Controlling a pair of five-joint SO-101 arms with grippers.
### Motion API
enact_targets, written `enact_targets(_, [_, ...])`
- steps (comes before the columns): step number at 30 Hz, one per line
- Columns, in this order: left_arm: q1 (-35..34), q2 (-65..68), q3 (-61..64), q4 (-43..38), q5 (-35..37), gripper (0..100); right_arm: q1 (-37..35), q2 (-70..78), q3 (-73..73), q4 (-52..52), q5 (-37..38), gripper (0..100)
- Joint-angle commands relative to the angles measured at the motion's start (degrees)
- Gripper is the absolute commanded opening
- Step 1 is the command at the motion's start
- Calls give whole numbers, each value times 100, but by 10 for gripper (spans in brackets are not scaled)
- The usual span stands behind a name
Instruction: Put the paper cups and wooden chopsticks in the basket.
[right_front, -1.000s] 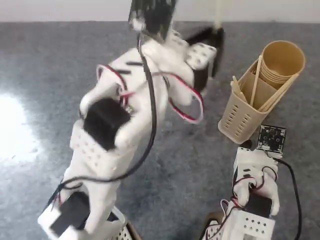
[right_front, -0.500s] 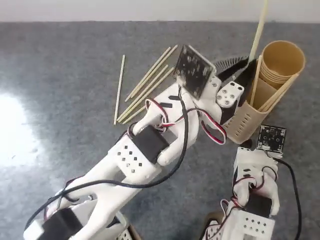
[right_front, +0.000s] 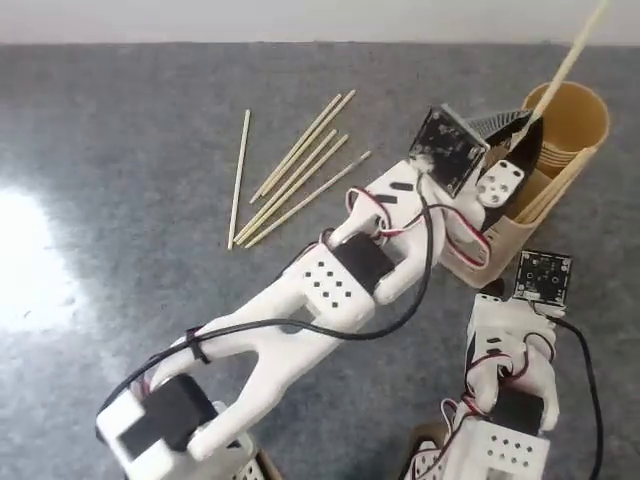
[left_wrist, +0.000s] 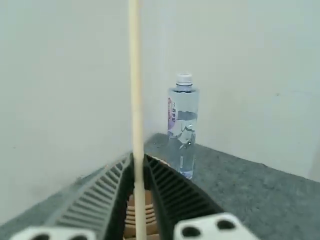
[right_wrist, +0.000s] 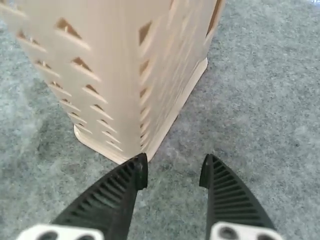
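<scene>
Rising slantwise past the basket's rim, a wooden chopstick (right_front: 565, 62) is clamped between the closed jaws of the left gripper (right_front: 525, 122). In the left wrist view the stick (left_wrist: 133, 100) runs straight up from between the ribbed fingers (left_wrist: 167, 192), which press on it from both sides.

The left gripper hangs over the open top of the tan perforated basket (right_front: 480, 250), which stands on the grey counter (right_front: 120, 150). A stack of paper cups (right_front: 575, 110) sits in the basket's far end.

Several loose chopsticks (right_front: 295, 175) lie fanned on the counter, well apart from the basket, one of them a little aside from the rest.

The right gripper (right_wrist: 172, 172) is low over the counter, jaws parted and holding nothing, just beside the basket's bottom corner (right_wrist: 115, 75).

A water bottle (left_wrist: 182, 125) stands by the wall behind.
</scene>
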Motion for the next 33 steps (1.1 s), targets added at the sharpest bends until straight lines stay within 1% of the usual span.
enact_targets(1, [53, 70, -585, -79, -255, 11, -207, -75, -35, -127, -9, 176])
enact_targets(5, [44, 149, -611, 0, -237, 11, -321, -75, 35, -136, 308, 176])
enact_targets(12, [62, 158, -989, -62, -237, 11, -400, -75, 44, -136, 343, 176])
enact_targets(19, [396, -62, -1095, 141, -264, 11, -400, -75, 44, -136, 343, 176])
enact_targets(27, [158, 536, -1121, 97, -246, 11, -400, -75, 44, -136, 343, 176])
enact_targets(31, [158, 1090, -1121, -448, -246, 11, -400, -75, 44, -136, 343, 176])
enact_targets(33, [158, 1336, -1121, -598, -246, 11, -400, -75, 44, -136, 343, 176])
